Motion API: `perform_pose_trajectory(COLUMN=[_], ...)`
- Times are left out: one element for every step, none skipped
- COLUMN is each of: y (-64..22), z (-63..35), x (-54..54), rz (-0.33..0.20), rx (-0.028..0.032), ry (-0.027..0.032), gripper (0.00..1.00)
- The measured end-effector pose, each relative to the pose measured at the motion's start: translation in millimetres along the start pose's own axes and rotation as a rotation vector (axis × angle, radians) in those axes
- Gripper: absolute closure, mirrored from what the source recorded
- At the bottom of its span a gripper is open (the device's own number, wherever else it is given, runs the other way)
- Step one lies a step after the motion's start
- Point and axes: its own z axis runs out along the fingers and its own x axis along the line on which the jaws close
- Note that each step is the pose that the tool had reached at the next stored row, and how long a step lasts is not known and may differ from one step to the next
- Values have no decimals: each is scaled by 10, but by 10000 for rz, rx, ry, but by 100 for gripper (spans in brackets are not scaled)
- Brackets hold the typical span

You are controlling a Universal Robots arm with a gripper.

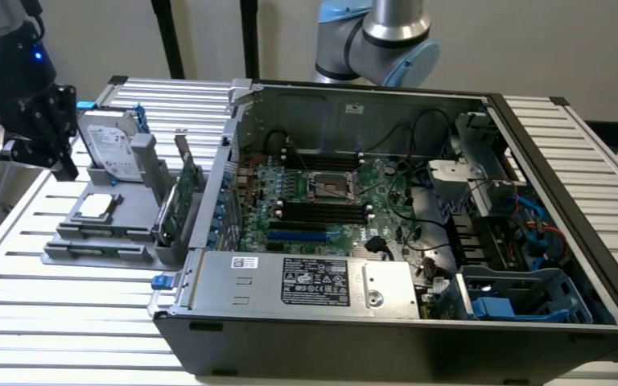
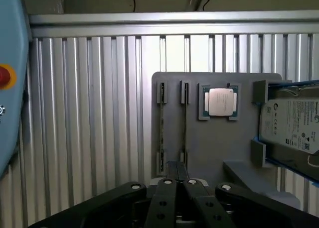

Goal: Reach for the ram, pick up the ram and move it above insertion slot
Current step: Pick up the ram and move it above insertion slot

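Observation:
My gripper hangs over the slatted table at the exterior view's left, beside the grey parts holder. In the wrist view its black fingers meet at the tips, shut on nothing, just short of the holder. Two thin boards stand on edge in the holder's slots, one beside the other. One of them is the ram, but I cannot tell which. In the exterior view, green boards stand upright between the holder and the computer case. The dark memory slots lie on the motherboard.
A silver hard drive stands at the holder's back, and a CPU lies flat in its pocket. The open computer case takes up the middle and right of the exterior view. A light-blue pendant with a red button sits at the table's edge.

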Motion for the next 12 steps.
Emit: perform_pose_trajectory(y=[0, 0, 0, 0, 0, 0, 0, 0, 0, 0, 0, 0], z=[0, 0, 1, 2, 2, 2, 2, 2, 2, 2, 2, 2], x=[0, 0, 0, 0, 0, 0, 0, 0, 0, 0, 0, 0], rz=[-48, -48, -49, -50, -50, -50, -50, -50, -49, -50, -49, -50], rx=[-1, -1, 0, 2, 2, 2, 2, 2, 2, 2, 3, 1], ry=[1, 2, 2, 1, 1, 1, 1, 1, 0, 1, 1, 1], gripper=[89, 89, 89, 89, 89, 89, 88, 88, 82, 76, 76, 70])
